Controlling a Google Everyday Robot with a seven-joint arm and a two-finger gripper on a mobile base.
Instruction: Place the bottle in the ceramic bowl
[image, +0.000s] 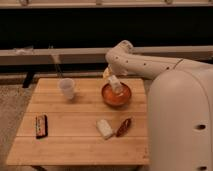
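A wooden table fills the lower left of the frame. Right of the middle of the frame stands the orange-red bowl near the table's far edge. The cream-white bottle is tilted over the bowl, its lower end inside the rim. The gripper is just above the bowl, at the upper end of the bottle, on the white arm that comes from the right. Whether it holds the bottle I cannot tell.

Left of the bowl stands a white cup. Below the bowl lie a whitish block and a reddish-brown packet, side by side. A dark flat bar lies near the left edge of the table.
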